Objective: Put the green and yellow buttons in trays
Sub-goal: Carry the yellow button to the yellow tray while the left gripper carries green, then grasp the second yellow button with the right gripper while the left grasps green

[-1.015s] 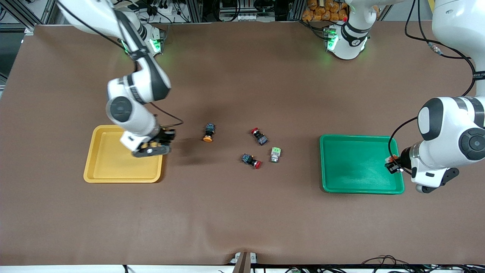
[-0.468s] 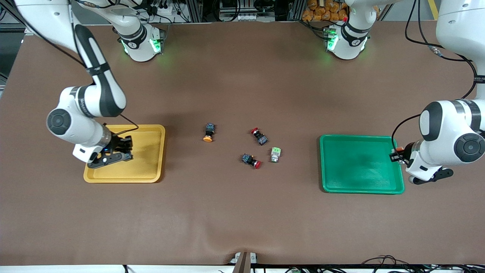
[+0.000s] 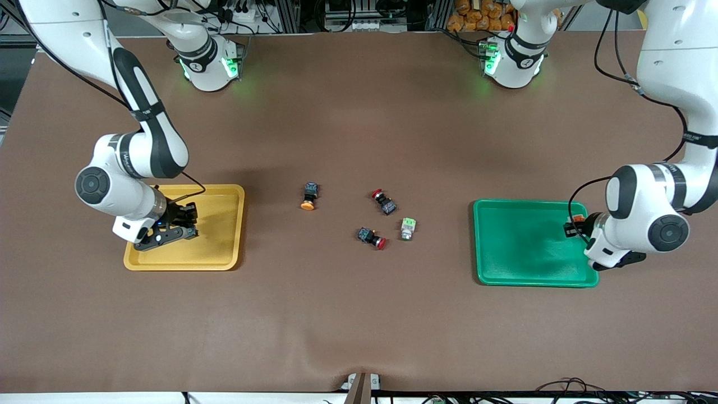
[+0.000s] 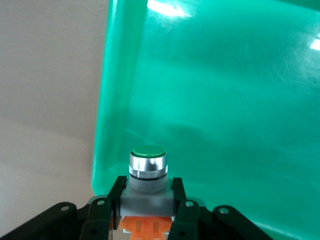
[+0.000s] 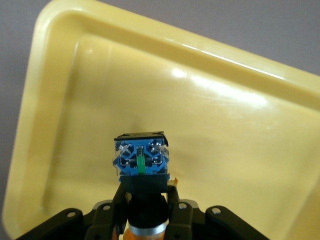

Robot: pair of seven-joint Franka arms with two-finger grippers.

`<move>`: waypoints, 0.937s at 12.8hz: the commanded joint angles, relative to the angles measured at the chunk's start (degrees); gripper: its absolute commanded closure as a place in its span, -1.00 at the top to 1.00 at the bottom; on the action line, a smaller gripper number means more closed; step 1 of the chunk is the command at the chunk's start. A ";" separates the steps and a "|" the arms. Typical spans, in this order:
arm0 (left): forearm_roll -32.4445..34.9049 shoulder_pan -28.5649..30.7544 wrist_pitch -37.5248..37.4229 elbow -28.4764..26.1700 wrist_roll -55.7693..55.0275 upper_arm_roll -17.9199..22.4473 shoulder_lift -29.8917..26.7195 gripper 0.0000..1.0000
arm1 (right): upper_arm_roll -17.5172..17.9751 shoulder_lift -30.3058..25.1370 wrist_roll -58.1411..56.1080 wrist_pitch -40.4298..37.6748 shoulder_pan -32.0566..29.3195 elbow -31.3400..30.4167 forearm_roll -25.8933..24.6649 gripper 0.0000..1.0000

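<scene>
Worktop: flat brown worktop, dark cluttered racks above it.
Right gripper: clamped on black yellow-capped button, now over shallow yellow plastic tray.
Left gripper: clamped on silver green-topped button, moved slightly over green plastic tray.

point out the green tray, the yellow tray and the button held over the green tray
shallow green plastic tray (image 3: 521,247), front view, bare floor of the tray
shallow yellow plastic tray (image 3: 216,235), front view, bare floor of the tray
silver-collared green-capped push button (image 4: 148,162), left wrist view, its metal collar, clamped in the left end effector (image 4: 148,207)

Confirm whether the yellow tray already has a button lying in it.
No: the yellow tray is bare inside; the right gripper holds the yellow-capped button above it.
</scene>
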 commanded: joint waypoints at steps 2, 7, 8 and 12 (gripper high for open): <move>1.52 -0.44 1.02 1.50 -0.71 -0.33 0.84 0.99 | 0.40 3.79 -2.02 4.43 -0.65 -0.14 -0.63 -1.00; 1.34 -4.04 -0.29 4.76 -2.82 -2.44 -5.30 1.00 | 0.40 4.41 -2.10 4.43 -0.56 -0.05 -0.72 -1.00; 0.90 -6.40 -0.55 4.76 -6.04 -3.40 -6.19 1.00 | 0.40 4.50 -2.10 4.43 -0.47 -0.05 -0.72 -0.32; 1.43 -16.69 -1.96 4.93 -14.16 -4.46 -5.84 1.00 | 0.40 4.41 -2.02 4.34 -0.56 0.13 -0.63 1.00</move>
